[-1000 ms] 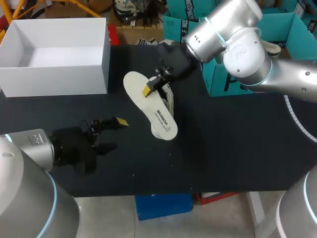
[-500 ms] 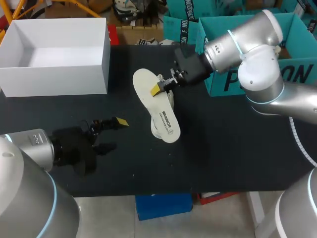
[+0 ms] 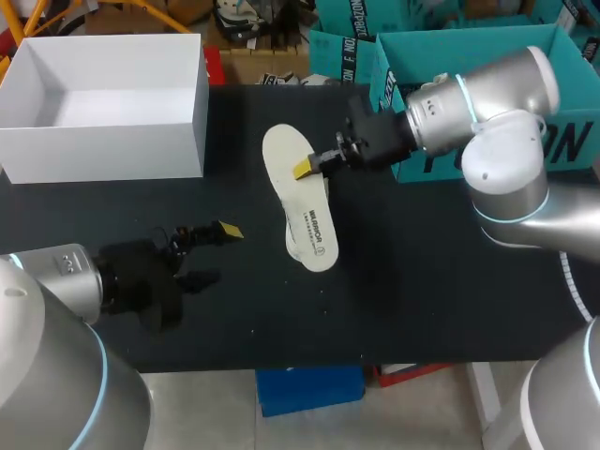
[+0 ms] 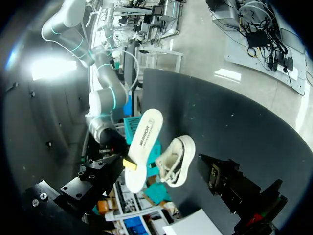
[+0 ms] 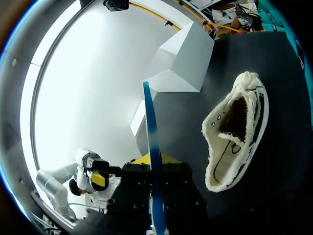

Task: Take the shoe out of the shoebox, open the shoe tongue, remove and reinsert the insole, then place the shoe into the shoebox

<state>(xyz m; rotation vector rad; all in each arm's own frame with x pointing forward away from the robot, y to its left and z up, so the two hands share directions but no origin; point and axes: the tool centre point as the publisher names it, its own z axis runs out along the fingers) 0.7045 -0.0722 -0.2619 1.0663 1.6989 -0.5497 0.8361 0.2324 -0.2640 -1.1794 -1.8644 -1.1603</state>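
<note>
Right gripper (image 3: 306,169) clamps the insole (image 3: 305,211), held clear of the shoe (image 5: 234,142); sliding it back in likely comes next; left gripper (image 3: 214,253) sits open

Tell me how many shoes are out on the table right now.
1. The shoe lies on the table under the insole held by the right gripper; in the head view that insole hides it.

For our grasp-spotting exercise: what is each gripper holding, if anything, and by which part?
The right gripper pinches the flat white insole by its side edge near one end; the left gripper holds nothing.
</note>
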